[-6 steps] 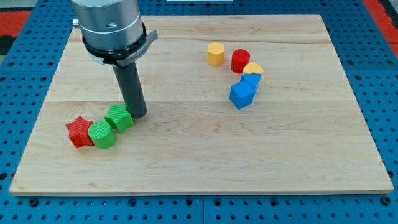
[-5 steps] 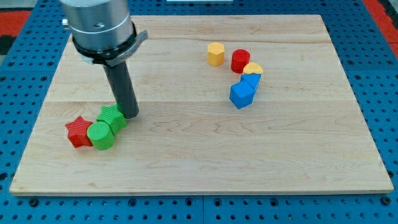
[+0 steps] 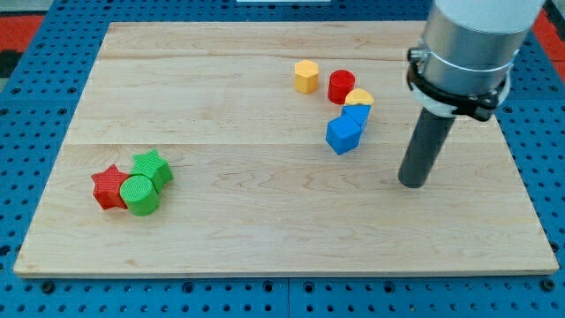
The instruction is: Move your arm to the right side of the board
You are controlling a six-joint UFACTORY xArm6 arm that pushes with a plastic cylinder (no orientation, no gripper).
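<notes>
My tip [image 3: 411, 183] rests on the wooden board [image 3: 265, 221] at the view's right, below and to the right of a cluster of blocks, touching none. That cluster holds a yellow hexagon block [image 3: 305, 77], a red cylinder [image 3: 342, 87], a yellow block [image 3: 359, 96] and two blue blocks, one [image 3: 342, 135] in front of the other [image 3: 357, 115]. At the view's lower left sit a red star [image 3: 109, 187], a green cylinder [image 3: 140, 195] and a green star [image 3: 153, 169], packed together.
The board lies on a blue perforated table [image 3: 282, 296]. The arm's grey body [image 3: 468, 44] rises above the board's right part and hides some of its top right corner.
My tip has moved from beside the green star at the lower left across to the view's right. The green star sits slightly further left, closer against the green cylinder and red star.
</notes>
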